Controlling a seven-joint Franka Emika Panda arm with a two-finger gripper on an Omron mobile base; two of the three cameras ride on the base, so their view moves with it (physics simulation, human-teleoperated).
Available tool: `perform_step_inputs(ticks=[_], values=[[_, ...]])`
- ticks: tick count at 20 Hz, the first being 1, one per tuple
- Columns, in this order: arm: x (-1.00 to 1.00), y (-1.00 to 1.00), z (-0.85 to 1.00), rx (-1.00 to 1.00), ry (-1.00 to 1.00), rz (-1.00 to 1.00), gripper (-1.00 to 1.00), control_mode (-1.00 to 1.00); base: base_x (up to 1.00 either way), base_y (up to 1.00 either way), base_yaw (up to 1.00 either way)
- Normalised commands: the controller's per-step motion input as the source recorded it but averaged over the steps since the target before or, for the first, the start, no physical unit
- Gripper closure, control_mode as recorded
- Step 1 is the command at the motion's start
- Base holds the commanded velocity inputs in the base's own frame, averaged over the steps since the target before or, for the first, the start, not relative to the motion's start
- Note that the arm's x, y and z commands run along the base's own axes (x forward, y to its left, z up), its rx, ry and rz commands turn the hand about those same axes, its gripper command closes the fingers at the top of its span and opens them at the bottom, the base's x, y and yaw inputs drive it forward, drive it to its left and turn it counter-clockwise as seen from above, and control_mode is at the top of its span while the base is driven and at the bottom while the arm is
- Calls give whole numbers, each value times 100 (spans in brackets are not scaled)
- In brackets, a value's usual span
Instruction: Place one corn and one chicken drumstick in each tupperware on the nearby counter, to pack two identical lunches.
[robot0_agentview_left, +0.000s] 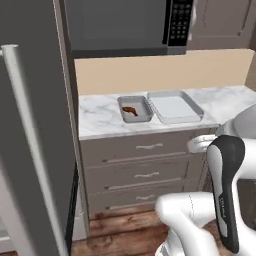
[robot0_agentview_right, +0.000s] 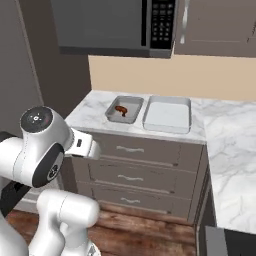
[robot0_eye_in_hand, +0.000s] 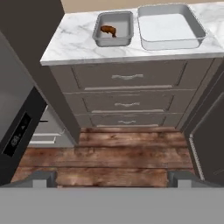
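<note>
1. While the smaller grey tupperware (robot0_eye_in_hand: 113, 29) already holds one chicken drumstick (robot0_eye_in_hand: 108, 30), I see the larger pale tupperware (robot0_eye_in_hand: 169, 27) just beside it with nothing in it; both sit on the tabletop (robot0_eye_in_hand: 70, 41) above the drawers (robot0_eye_in_hand: 127, 78).
2. My end effector (robot0_eye_in_hand: 112, 177) hangs low over the wooden floor (robot0_eye_in_hand: 109, 153), well back from the trays, fingers spread fully apart and holding nothing.
3. I see no corn from here, and a second drumstick is out of sight too.
4. I judge the risks ahead as these: swinging the arm close to the fridge door (robot0_agentview_left: 30, 150) could clip it, and dropping a second drumstick into the grey tray would leave the lunches unequal.
</note>
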Motion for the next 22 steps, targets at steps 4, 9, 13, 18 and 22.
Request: perform_step_inputs(ticks=[4, 9, 13, 18, 22], values=[[0, 0, 0, 0, 0, 0, -100, 100, -100, 0, 0], [0, 0, 0, 0, 0, 0, -100, 100, -100, 0, 0], [0, 0, 0, 0, 0, 0, -100, 100, -100, 1, 1], [0, 0, 0, 0, 0, 0, -100, 100, -100, 5, 3], [0, 0, 0, 0, 0, 0, -100, 100, -79, 38, 0]])
